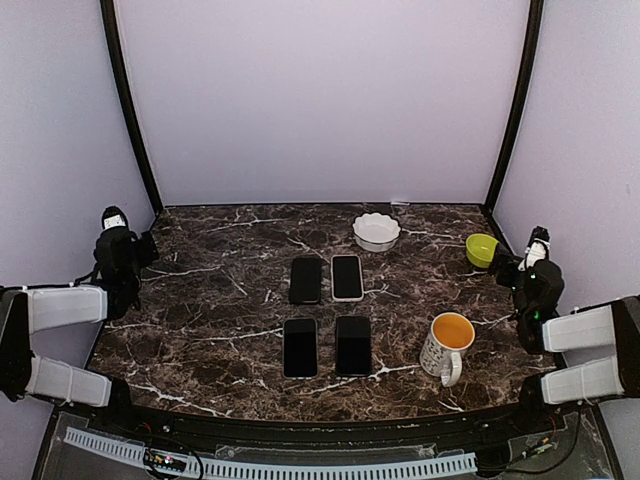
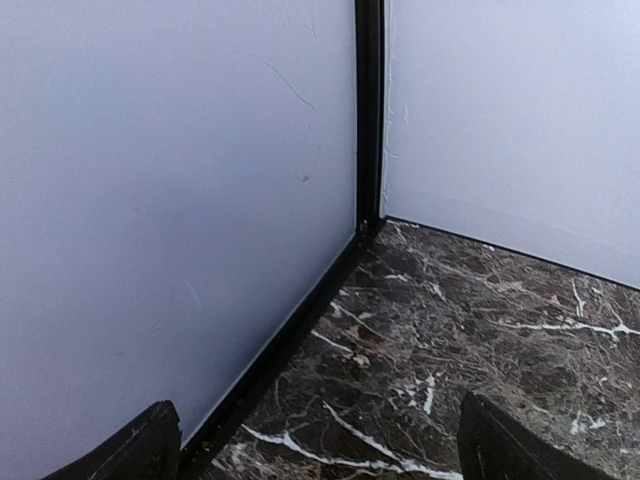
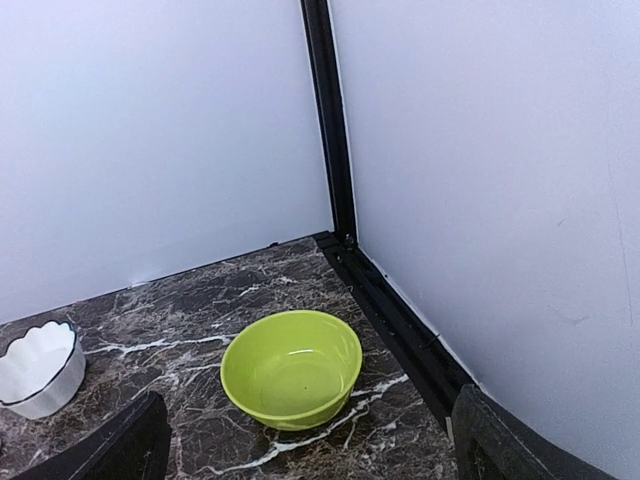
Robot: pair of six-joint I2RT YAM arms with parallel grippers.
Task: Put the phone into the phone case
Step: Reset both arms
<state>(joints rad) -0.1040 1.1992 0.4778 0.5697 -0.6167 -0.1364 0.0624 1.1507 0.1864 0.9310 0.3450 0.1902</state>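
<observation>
Our left gripper (image 1: 115,225) hangs wide open and empty at the bench's (image 1: 220,330) left edge. Four phone-shaped slabs (image 1: 306,280), phone or case we cannot tell, lie mid-bench, well apart from it and from our right gripper (image 1: 537,240), likewise open and empty.

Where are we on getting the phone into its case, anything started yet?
Done: nothing visible. The white-edged slab, the black slab beside it and the front pair all lie apart on the table; I cannot tell phones from cases. In hand: nothing. The left gripper and right gripper are open and empty at the sides. Left: pick up a phone and seat it in a case.
</observation>
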